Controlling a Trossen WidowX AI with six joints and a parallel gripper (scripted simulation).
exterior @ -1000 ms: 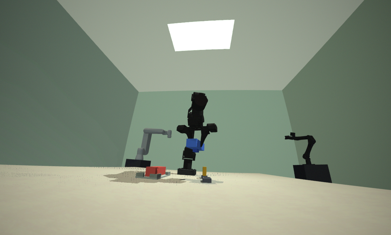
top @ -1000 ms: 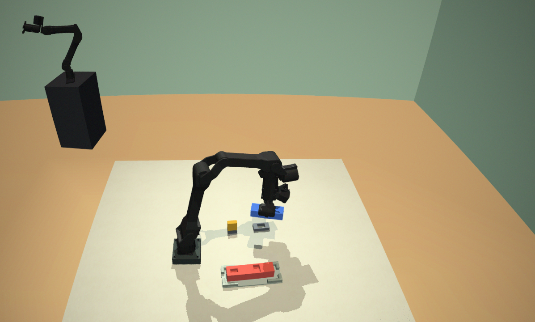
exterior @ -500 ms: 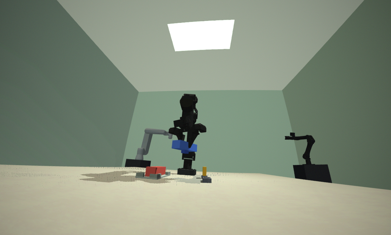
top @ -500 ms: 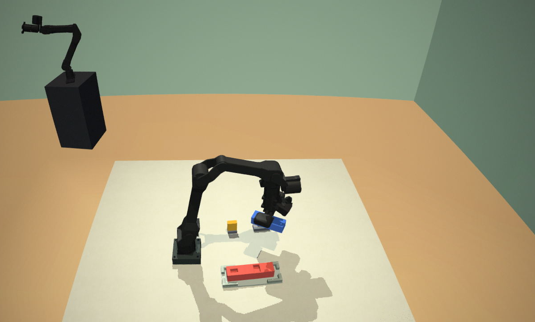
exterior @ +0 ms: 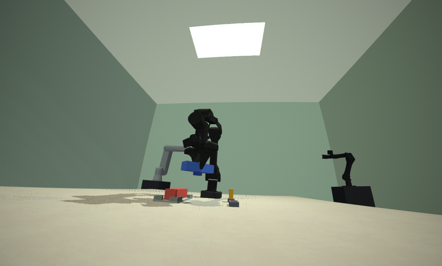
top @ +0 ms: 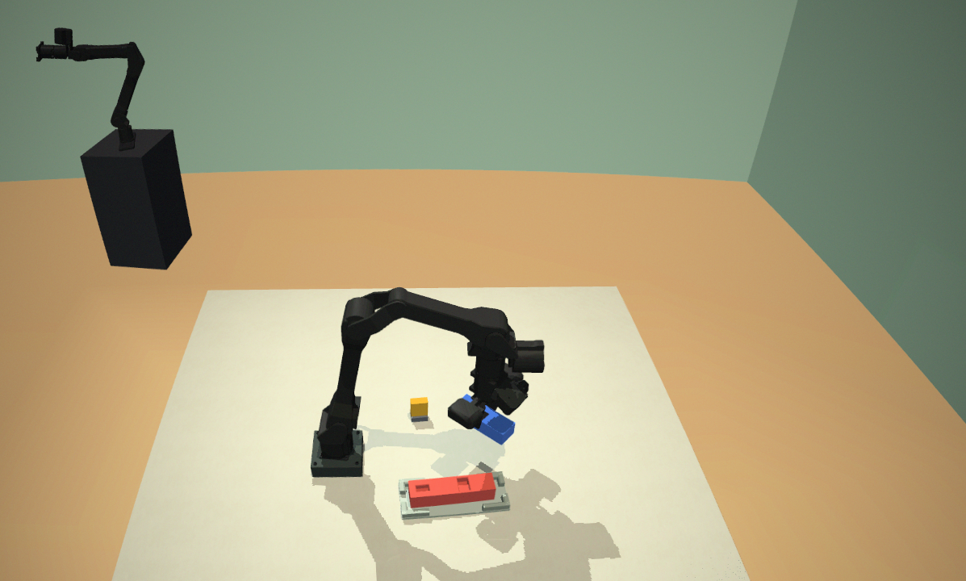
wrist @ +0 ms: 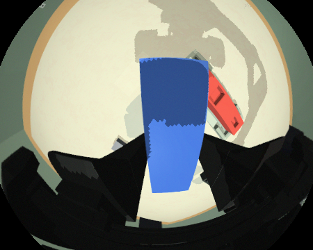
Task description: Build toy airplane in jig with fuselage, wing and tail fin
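Observation:
My gripper (top: 487,413) (exterior: 198,163) (wrist: 170,135) is shut on the blue wing (top: 499,426) (exterior: 188,166) (wrist: 174,94). It holds the wing in the air, behind and above the jig, with the wing's tab pointing down in the exterior view. The red fuselage (top: 446,491) (exterior: 176,193) (wrist: 226,107) lies in the pale grey cradle (top: 457,511) (exterior: 175,199), both its top sockets empty. The wing hides part of it in the wrist view. The yellow tail fin (top: 419,407) (exterior: 230,193) stands upright in a small dark holder (top: 420,418) behind the jig.
A grey holder (exterior: 233,203) (wrist: 119,143) stands near the tail fin; the arm and wing hide it in the top view. The arm's base (top: 336,462) stands left of the jig. A second black arm on a dark pedestal (top: 135,209) (exterior: 353,195) and a grey arm (exterior: 164,162) stand far off.

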